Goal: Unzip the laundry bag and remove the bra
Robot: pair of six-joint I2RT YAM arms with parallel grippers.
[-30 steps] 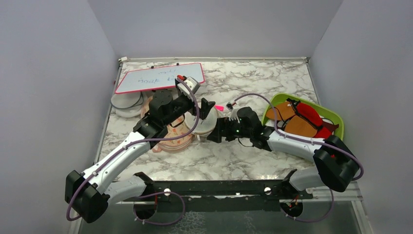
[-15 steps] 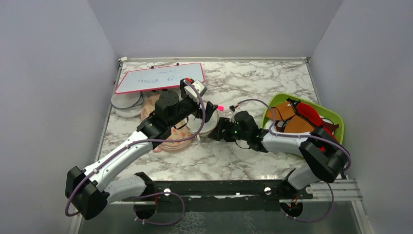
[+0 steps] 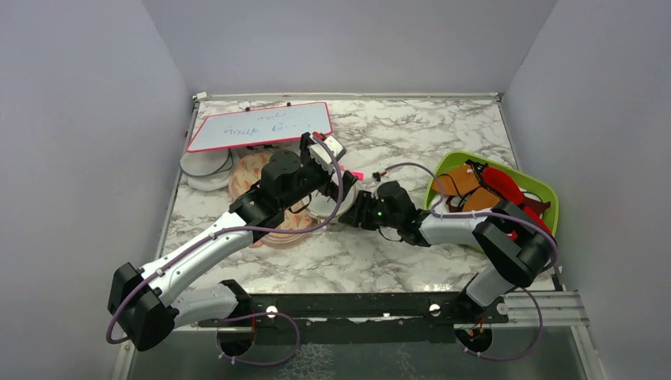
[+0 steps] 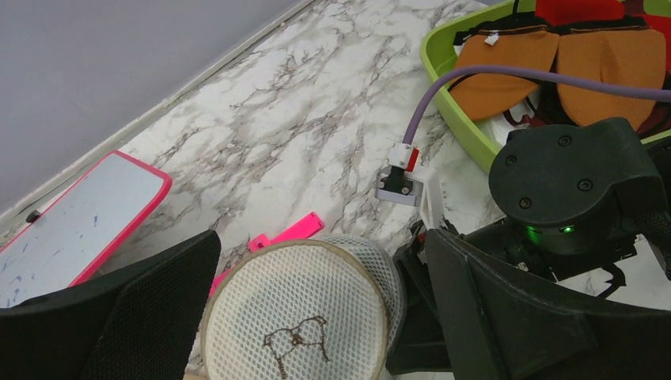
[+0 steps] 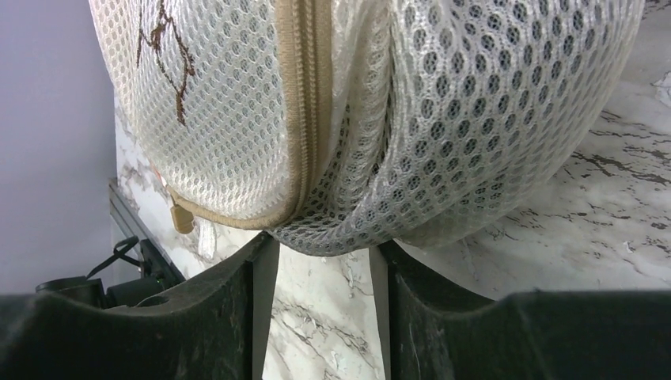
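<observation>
The laundry bag (image 3: 331, 202), a round white mesh case with a beige rim, is tipped on its edge at the table's middle. In the left wrist view its face (image 4: 297, 317) shows a small dark stitched mark. My left gripper (image 3: 326, 184) is open and its fingers hover above the bag (image 4: 322, 237). My right gripper (image 3: 354, 211) comes from the right and is closing at the bag's lower edge (image 5: 320, 253). The beige zipper (image 5: 305, 103) is closed, with its pull (image 5: 180, 215) low on the left. No black bra shows.
A peach floral pouch (image 3: 273, 229) lies under my left arm. A pink-framed whiteboard (image 3: 261, 127) and a white round thing (image 3: 206, 172) are at the back left. A pink clip (image 4: 289, 232) lies behind the bag. A green tray (image 3: 551, 207) holds red, orange and brown garments.
My left gripper has barely moved and is still over the bag. My right gripper has come a little lower at the bag's edge, and has partly closed.
</observation>
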